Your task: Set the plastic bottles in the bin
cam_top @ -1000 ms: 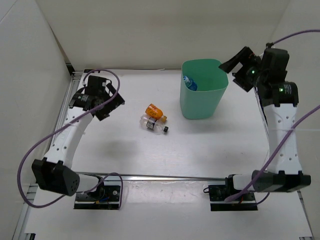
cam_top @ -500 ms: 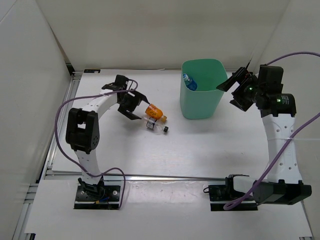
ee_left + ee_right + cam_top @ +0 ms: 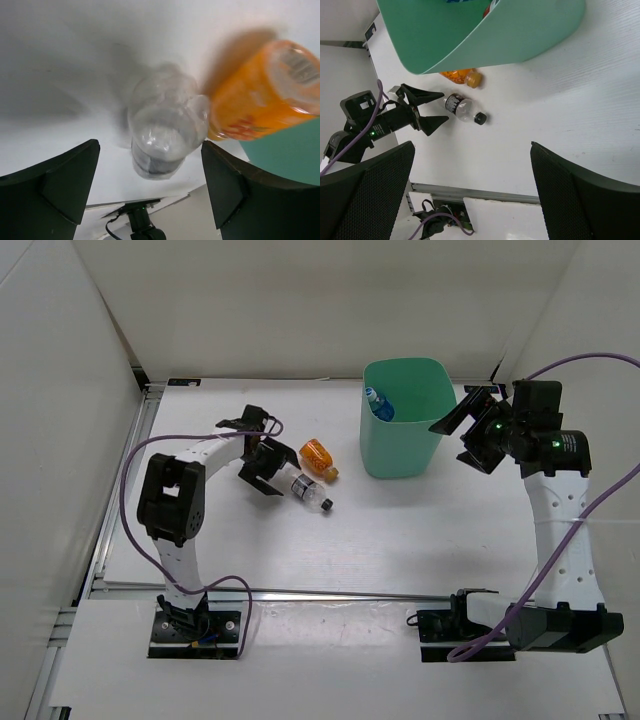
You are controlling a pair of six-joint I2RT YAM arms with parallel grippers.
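Left gripper (image 3: pixel 270 458), open and empty, straddles the black-capped bottle (image 3: pixel 308 489) at its base; right gripper (image 3: pixel 458 443), wide open and empty, hangs at the bin's (image 3: pixel 405 445) 3 o'clock.

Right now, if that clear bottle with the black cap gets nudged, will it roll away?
Probably. The clear bottle lies on its side on the smooth table, so it would likely roll. It looks empty, so it is probably light, and its thin walls may dent if squeezed.
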